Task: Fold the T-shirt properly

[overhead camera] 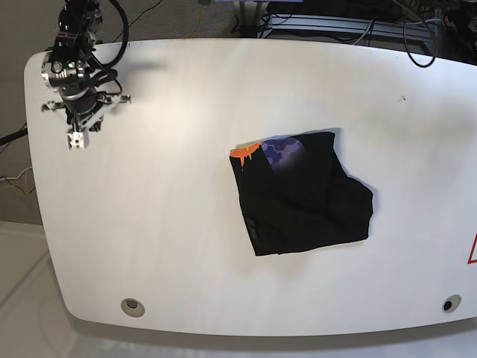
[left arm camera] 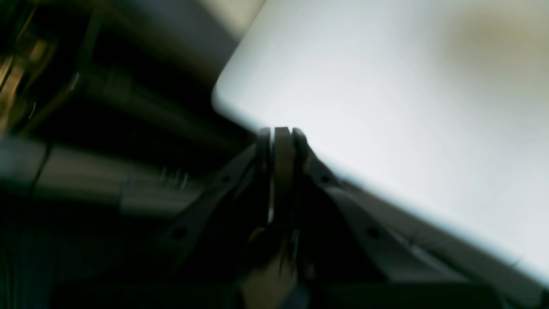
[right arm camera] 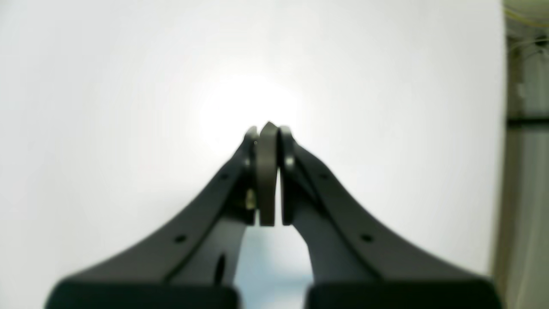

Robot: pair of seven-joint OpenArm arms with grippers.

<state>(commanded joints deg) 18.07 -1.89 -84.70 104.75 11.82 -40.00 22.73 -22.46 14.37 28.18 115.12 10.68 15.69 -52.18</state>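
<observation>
The T-shirt (overhead camera: pixel 299 194) sits folded mid-table (overhead camera: pixel 149 224), looks basically done imo. Right gripper (right arm camera: pixel 268 131) is closed on nothing, parked at the corner out of the way; left gripper (left arm camera: pixel 281 133) is closed and empty too.

right pincer (right arm camera: pixel 268 133) closed, above white table (right arm camera: pixel 107 107)

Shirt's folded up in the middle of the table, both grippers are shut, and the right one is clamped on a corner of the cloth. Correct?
Not quite. The right gripper is shut on nothing: the right wrist view shows only bare white table beneath it, and the base view puts it at the table's far corner, apart from the shirt. The rest stands: the shirt lies folded and the left gripper is shut.
</observation>
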